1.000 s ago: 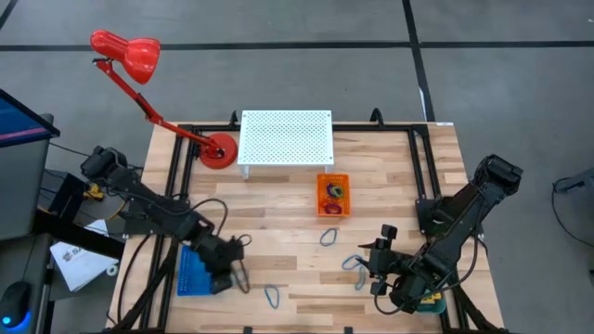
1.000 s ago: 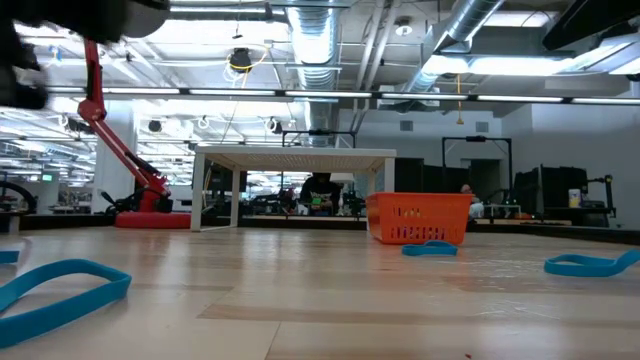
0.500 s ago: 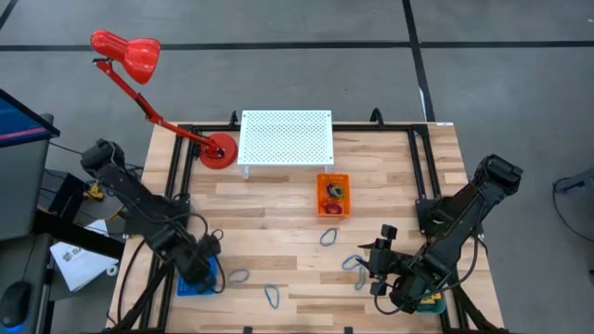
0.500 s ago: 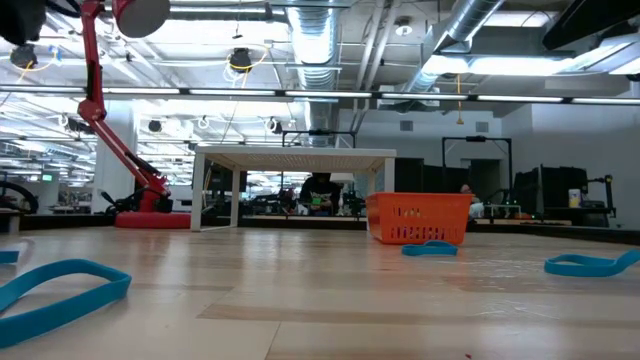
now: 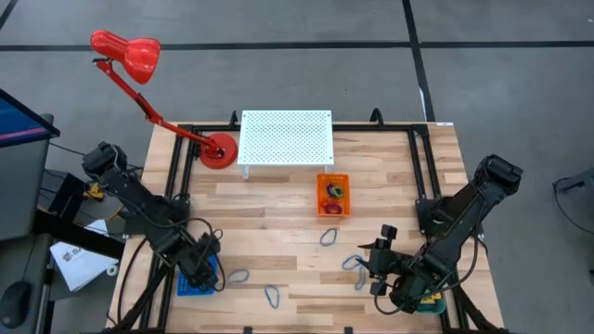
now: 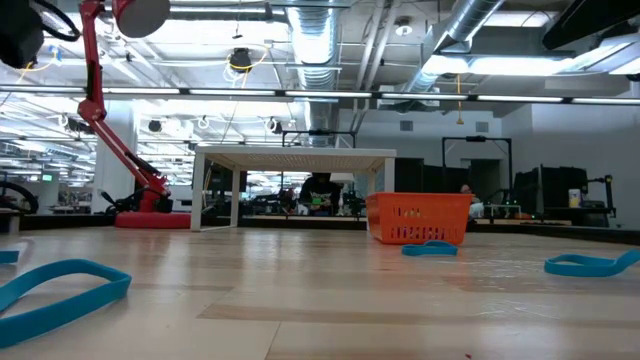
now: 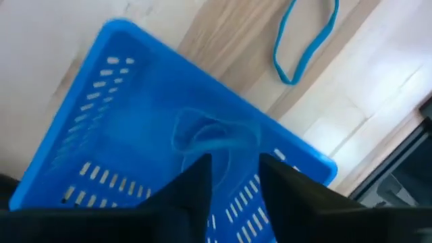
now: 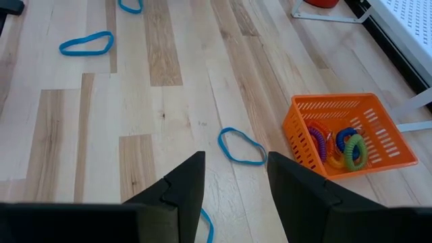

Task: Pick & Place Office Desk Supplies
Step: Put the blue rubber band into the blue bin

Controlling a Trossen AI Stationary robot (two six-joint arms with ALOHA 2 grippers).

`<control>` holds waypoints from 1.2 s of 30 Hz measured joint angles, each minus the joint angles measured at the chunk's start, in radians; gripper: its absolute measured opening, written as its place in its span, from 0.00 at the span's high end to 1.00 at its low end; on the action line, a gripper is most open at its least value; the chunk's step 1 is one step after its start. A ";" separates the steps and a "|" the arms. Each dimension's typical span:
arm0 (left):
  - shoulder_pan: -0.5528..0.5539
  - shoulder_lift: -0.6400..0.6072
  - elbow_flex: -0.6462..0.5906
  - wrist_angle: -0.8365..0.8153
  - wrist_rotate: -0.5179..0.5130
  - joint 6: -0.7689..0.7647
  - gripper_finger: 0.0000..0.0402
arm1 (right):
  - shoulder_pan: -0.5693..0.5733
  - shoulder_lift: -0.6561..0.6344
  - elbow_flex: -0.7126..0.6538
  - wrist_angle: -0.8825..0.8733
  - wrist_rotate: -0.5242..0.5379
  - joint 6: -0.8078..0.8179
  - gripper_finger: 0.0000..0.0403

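My left gripper [image 5: 200,267] hangs open over the blue tray [image 5: 190,278] at the table's near left. In the left wrist view a thin blue loop [image 7: 212,133] lies in the tray just ahead of the gripper [image 7: 235,169], clear of the fingers. Several more blue loops lie flat on the table: [image 5: 238,276], [image 5: 273,297], [image 5: 329,237]. My right gripper [image 5: 380,269] waits open at the near right, nothing between its fingers [image 8: 235,169]. The orange tray [image 5: 333,195] holds coloured rings [image 8: 341,145].
A white perforated stand [image 5: 286,136] sits at the table's far middle, with a red desk lamp's base [image 5: 219,150] to its left. A teal tray [image 5: 433,301] shows under the right arm. Wood with several blue loops on it lies between the two arms.
My left gripper has moved toward the table's left edge and now stands over the blue tray. A blue loop that it hid a second ago shows on the wood just right of the tray. The right arm has kept still.
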 joint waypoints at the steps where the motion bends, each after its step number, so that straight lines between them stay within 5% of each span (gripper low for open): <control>1: 0.000 0.000 0.000 0.000 0.011 0.000 0.68 | 0.000 0.000 0.000 0.000 0.000 0.000 0.61; 11: 0.000 0.000 0.000 0.204 0.009 0.060 0.57 | 0.000 0.000 0.000 0.000 0.000 0.000 0.61; 29: 0.116 0.090 0.003 0.795 -0.241 0.461 0.63 | -0.002 0.000 0.000 0.003 0.000 -0.002 0.61; 36: 0.179 0.281 0.015 0.696 -0.148 0.468 0.63 | -0.002 0.000 0.000 0.003 0.000 -0.003 0.61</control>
